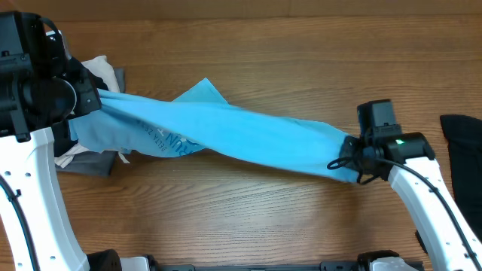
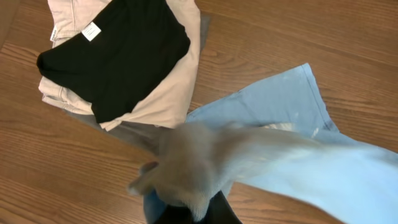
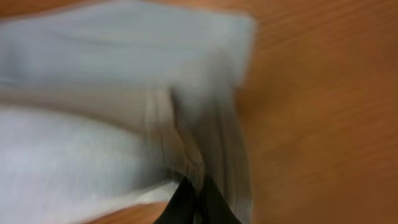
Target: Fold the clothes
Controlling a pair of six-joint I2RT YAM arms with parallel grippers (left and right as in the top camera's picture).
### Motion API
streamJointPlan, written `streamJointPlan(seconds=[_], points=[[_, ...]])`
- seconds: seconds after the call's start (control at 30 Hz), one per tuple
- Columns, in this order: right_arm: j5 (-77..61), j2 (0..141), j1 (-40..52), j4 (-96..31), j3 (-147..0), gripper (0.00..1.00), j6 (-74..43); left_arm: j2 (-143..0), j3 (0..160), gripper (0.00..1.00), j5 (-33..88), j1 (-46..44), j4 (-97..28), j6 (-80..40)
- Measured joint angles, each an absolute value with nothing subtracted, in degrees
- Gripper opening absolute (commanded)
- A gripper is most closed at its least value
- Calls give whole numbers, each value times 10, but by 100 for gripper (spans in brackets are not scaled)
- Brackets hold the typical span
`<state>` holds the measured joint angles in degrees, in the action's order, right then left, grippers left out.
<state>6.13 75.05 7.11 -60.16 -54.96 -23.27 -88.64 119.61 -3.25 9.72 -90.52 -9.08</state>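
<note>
wooden bench (image 1: 301, 45) seen from above, filling the view. across its middle a sky-blue t-shirt (image 1: 248, 139) is stretched like a twisted rope, running from upper left down to lower right and apparently raised off the wood. it looks light, soft and limp. i judge it will sag and bunch wherever it is not held, so the places to grip are hems, shoulders or corners, pulled apart to flatten it. my left arm (image 1: 30, 173) reaches in from the left edge, its jaws clenched on one bunched end of the shirt. my right arm (image 1: 425, 188) comes up from the lower right, its jaws pinched shut on the other end. the right wrist view shows folds gathered right at the tips. under the left end sits a pile of folded garments (image 2: 118, 56), a black one on top, pale and grey ones below. another black garment (image 1: 461, 139) lies at the right edge. dark blue lettering (image 1: 169, 141) shows on the shirt near the left.
</note>
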Motion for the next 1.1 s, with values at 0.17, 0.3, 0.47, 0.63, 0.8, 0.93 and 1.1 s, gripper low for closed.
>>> streamJointPlan(seconds=[0.17,0.3,0.47,0.63,0.8,0.93,1.1], points=[[121,776,71,-620,-531,48,-302,-886,1196,5,-32,97,-907,-91],[126,778,71,-614,-529,66,-319,-886,1196,5,-32,97,-907,-91],[90,778,70,-585,-528,67,-306,-886,1196,5,-37,97,-907,-91],[-1,778,68,-531,-516,62,-250,-886,1196,5,-37,97,-907,-91],[-143,778,69,-524,-493,61,-145,-886,1196,6,-37,97,-907,-91],[-199,778,69,-511,-464,61,-104,-886,1196,6,-37,97,-907,-91],[-261,787,70,-476,-426,61,-66,-886,1196,6,-37,97,-907,-91]])
